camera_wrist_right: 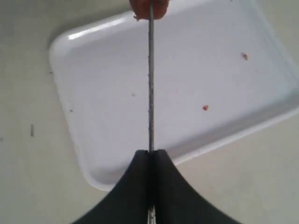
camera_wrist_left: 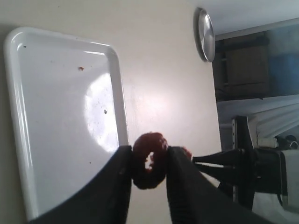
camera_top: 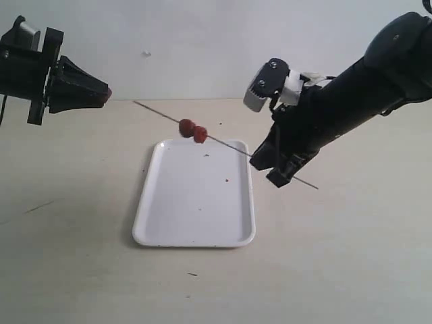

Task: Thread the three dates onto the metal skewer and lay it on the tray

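Right arm slopes down from the right. Right gripper (camera_top: 279,175) has its jaws closed tight on the skewer (camera_top: 229,144), which slants above the tray (camera_top: 196,229) carrying two dates (camera_top: 193,131). Left arm is level and raised at left. Left gripper (camera_top: 102,94) has its jaws part-closed, pinching the third date (camera_wrist_left: 150,144).

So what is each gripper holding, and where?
The left gripper pinches one date by its sides. The right gripper grips the metal skewer near its back end, away from the two threaded dates.
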Controlling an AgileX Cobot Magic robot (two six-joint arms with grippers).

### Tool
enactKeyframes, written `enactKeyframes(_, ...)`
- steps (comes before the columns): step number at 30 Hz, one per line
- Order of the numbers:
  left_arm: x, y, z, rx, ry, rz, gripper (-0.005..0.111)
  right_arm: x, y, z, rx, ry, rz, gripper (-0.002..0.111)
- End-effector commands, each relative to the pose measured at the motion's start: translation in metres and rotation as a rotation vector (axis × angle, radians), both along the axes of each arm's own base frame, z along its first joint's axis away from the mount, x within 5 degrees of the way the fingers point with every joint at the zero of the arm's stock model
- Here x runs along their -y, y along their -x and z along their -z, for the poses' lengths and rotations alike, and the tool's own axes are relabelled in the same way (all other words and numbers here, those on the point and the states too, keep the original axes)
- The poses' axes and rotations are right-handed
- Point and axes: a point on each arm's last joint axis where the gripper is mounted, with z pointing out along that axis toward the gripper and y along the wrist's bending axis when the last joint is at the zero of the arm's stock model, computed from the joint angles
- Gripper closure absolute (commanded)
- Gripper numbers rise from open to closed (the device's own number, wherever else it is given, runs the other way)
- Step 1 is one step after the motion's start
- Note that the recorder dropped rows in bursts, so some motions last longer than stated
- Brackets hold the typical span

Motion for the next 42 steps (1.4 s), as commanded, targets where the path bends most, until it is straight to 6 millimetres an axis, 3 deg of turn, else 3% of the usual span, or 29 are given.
enactKeyframes(1,0.002,0.005,-0.013,0.032,-0.028,0.025,0.080,0.051,-0.016,0.006,0.011,-0.064,0.067,0.108)
enactKeyframes(3,0.002,0.008,-0.021,0.050,-0.039,0.029,0.080,0.065,-0.025,0.014,-0.065,-0.243,-0.050,0.108)
enactKeyframes(7,0.012,0.015,-0.036,0.089,-0.057,0.061,0.080,0.063,-0.041,0.038,-0.197,-0.327,-0.181,0.108)
enactKeyframes(11,0.040,0.023,-0.037,0.104,-0.080,0.148,0.080,0.059,-0.049,0.043,-0.190,-0.345,-0.240,0.108)
enactKeyframes(16,0.051,0.026,-0.037,0.122,-0.083,0.187,0.080,0.059,-0.048,0.044,-0.183,-0.341,-0.250,0.108)
enactKeyframes(28,0.050,0.025,-0.036,0.175,-0.096,0.215,0.080,0.045,-0.046,0.044,-0.184,-0.334,-0.293,0.108)
enactKeyframes(42,0.047,0.025,-0.030,0.203,-0.175,0.243,0.080,0.044,-0.047,0.041,-0.174,-0.344,-0.289,0.108)
